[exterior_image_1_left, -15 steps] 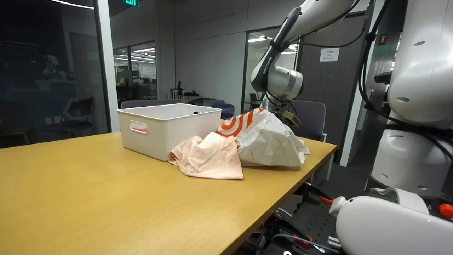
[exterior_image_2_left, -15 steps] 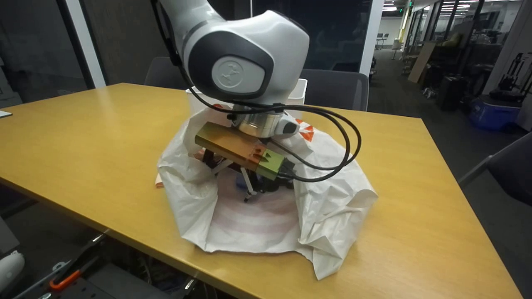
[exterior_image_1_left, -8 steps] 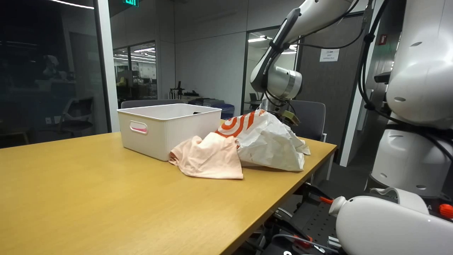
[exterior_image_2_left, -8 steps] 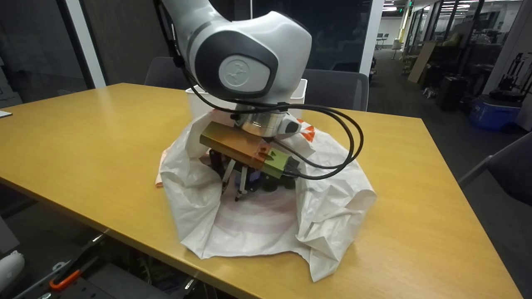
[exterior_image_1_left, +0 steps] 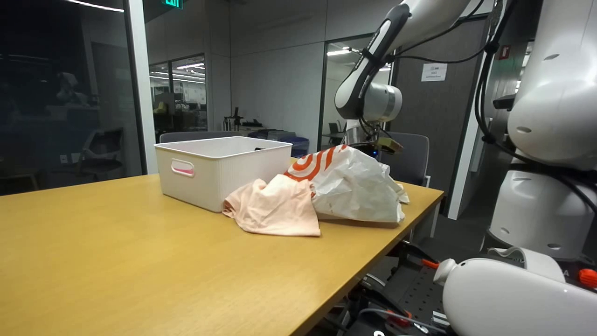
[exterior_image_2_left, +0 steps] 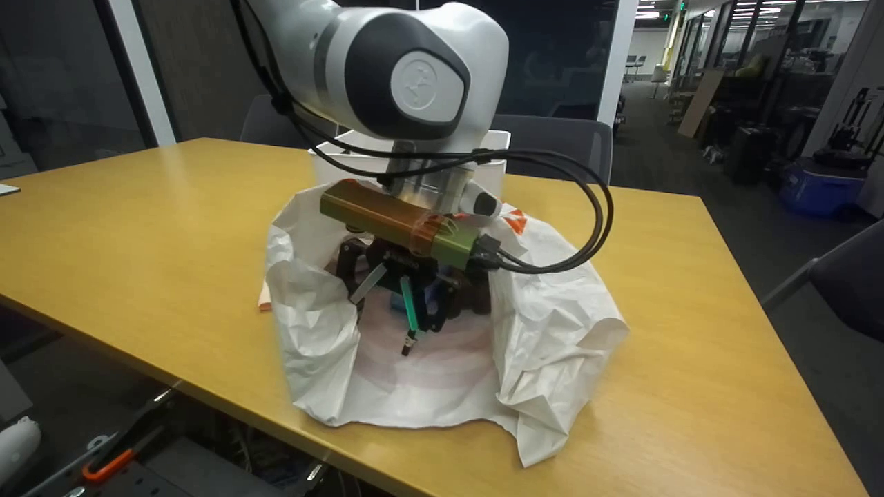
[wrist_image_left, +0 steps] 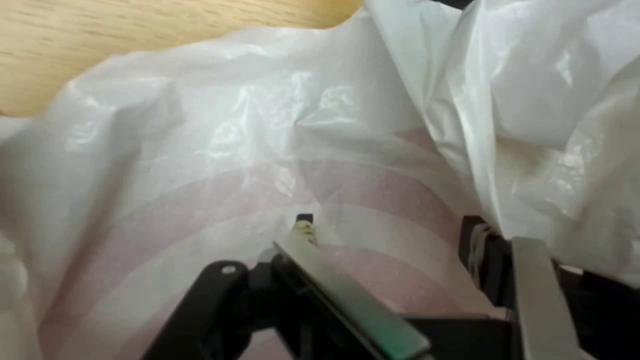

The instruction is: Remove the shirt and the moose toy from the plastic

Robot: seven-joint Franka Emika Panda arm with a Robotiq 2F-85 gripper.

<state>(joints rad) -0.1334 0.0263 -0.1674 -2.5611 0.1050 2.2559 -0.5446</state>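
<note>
One black two-fingered pincer (wrist_image_left: 389,235) has spread wide, holding nothing, so the presumed dark brown moose toy (exterior_image_2_left: 475,293) awaits extraction from inside the white plastic bag (exterior_image_2_left: 552,335), the pale pink cloth shirt (exterior_image_1_left: 275,207) lying outside.

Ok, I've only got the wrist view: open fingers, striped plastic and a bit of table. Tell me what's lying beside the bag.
Observer: In an exterior view, a pink cloth lies on the table beside the bag, in front of the white bin.
Operator: Right. Now check behind the gripper, down in the bag's mouth, and report.
Observer: In an exterior view something blue shows there, behind the gripper; too much of it is hidden to say what it is.
</note>
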